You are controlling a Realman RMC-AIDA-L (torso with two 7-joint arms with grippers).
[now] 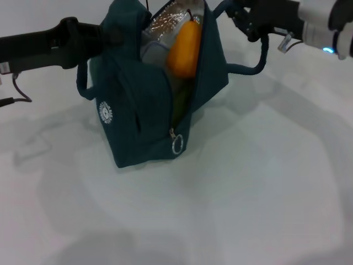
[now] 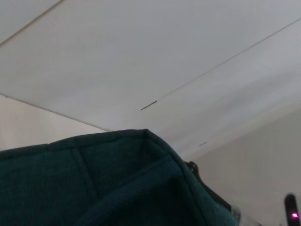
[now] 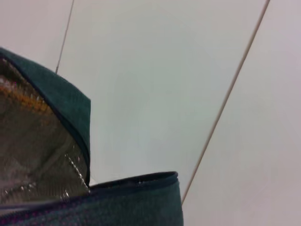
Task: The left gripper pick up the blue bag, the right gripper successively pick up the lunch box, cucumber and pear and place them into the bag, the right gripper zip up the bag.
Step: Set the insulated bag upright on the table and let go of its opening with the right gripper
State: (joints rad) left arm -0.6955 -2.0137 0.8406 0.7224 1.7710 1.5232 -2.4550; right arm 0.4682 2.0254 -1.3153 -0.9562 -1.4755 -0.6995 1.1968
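Observation:
The blue bag [image 1: 138,116] stands tilted at the back of the white table, its zip open along the front. Inside show the orange-yellow pear [image 1: 185,47], the pale lunch box [image 1: 153,52] beside it and a dark green strip of cucumber [image 1: 181,102] lower down. The zip's ring pull [image 1: 177,144] hangs at the bottom end of the opening. My left gripper [image 1: 107,34] is shut on the bag's top left edge, and the bag's cloth [image 2: 94,188] fills the low part of the left wrist view. My right gripper [image 1: 242,19] hovers at the bag's top right corner, by the carry strap [image 1: 259,61].
The bag's silver lining [image 3: 33,150] and dark rim [image 3: 141,181] fill the near part of the right wrist view. A second strap loop [image 1: 83,83] hangs off the bag's left side. White table [image 1: 231,210] stretches in front of the bag.

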